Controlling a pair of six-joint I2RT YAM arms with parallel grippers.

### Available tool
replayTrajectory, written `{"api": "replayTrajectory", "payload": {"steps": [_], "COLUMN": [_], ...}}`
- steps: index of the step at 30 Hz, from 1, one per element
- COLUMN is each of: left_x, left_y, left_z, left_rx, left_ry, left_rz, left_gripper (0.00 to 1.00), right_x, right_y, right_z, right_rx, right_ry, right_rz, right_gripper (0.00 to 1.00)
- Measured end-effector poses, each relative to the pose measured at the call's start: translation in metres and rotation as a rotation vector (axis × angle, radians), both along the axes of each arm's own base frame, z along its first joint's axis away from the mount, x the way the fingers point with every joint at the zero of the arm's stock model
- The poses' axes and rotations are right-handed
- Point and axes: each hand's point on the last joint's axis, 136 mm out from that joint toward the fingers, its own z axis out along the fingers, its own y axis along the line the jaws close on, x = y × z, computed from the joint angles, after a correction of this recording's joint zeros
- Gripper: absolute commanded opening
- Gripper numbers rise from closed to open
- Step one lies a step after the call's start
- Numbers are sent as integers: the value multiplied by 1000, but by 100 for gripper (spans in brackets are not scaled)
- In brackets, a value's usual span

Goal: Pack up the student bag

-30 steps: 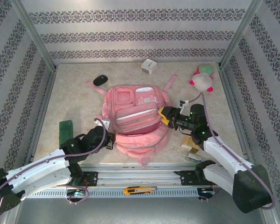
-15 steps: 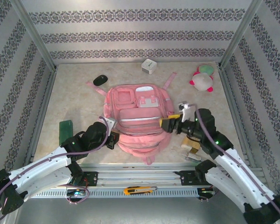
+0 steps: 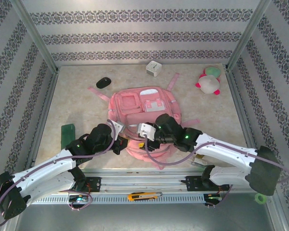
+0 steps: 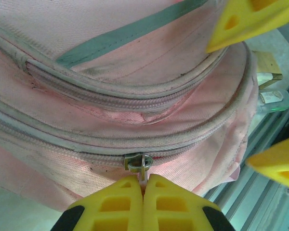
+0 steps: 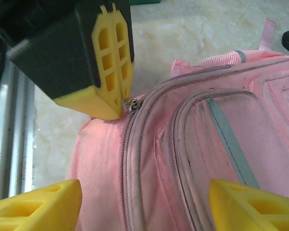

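**Left gripper pinches the zip pull, right gripper wide over the bag's near end**

The bag point(image 3: 135, 118) lies flat in the middle of the table point(image 3: 77, 103), pockets up, with its straps splayed toward the far wall. In the top view both wrists cover its near end, so the fingertips are hard to make out there. In both wrist views the bag runs off the frame. It is pink cloth with pale zip tracks curving in rows, a grey-green stripe on one pocket and dark smudges along the seams.

The zip pull point(image 4: 138, 163) sits on the outermost track at the bag's near-left rim. The left gripper point(image 4: 143, 185) is closed on it, its yellow fingertips pressed together. The tab is mostly hidden between them, and only the metal slider and loop show. The right gripper point(image 5: 144, 192) is just beside it, jaws wide apart, spread across the bag's near end. Whether its fingers touch the cloth cannot be told.

Beyond the bag lie a black mouse point(image 3: 103, 82), a white cube point(image 3: 154, 68) and a plush toy point(image 3: 209, 82). A green block point(image 3: 67, 134) lies to the left. A clear bottle point(image 4: 272, 98) and a wooden block point(image 4: 267, 62) sit near the right arm, partly hidden by it. A knife point(image 3: 143, 196) rests on the front rail.
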Motion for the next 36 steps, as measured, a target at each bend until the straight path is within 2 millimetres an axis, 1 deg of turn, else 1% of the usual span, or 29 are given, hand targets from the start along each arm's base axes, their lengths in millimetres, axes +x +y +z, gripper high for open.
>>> {"api": "replayTrajectory", "payload": {"steps": [2, 4, 5, 6, 7, 8, 11, 15, 18, 23, 25, 28, 33, 35, 36], "left_x": [0, 0, 0, 1, 2, 4, 13, 37, 51, 78, 95, 109, 137, 144, 147], "left_y": [-1, -2, -2, -1, 0, 2, 9, 33, 42, 59, 70, 69, 62, 61, 62], "left_z": [0, 0, -1, -1, -1, -1, -2, -2, -3, -21, -29, -36, -30, -28, -27], "left_rx": [-5, -3, -2, -1, 2, 6, 21, 34, 35, 89, 112, 111, 68, 66, 66], "left_ry": [1, 2, 3, 1, 0, -5, -18, -30, -43, -23, -13, 1, -43, -50, -53], "left_rz": [-6, -7, -6, -4, 1, 13, 61, 177, 207, 265, 307, 294, 283, 283, 284], "left_gripper": [0, 0, 0, 0, 0, 0, 0, 0, 0, 0, 0, 0, 0, 9, 17], "right_x": [7, 15, 17, 18, 19, 20, 19, 17, 10, 3, 2, 10, 25, 30, 32], "right_y": [3, 7, 7, 8, 8, 8, 6, -8, -14, -22, -25, -27, -27, -26, -25], "right_z": [-5, -9, -11, -13, -13, -13, -8, 10, 18, 17, 18, 24, 33, 34, 33], "right_rx": [-21, -31, -38, -48, -53, -58, -43, 13, 33, 42, 49, 54, 50, 51, 52], "right_ry": [-42, -96, -118, -141, -157, -173, -191, -199, -204, -175, -165, -180, -197, -189, -182], "right_rz": [9, 13, 19, 31, 40, 49, 90, 136, 184, 241, 253, 236, 187, 163, 151], "right_gripper": [58, 47, 35, 19, 6, 0, 0, 0, 0, 0, 0, 0, 0, 0, 0]}}
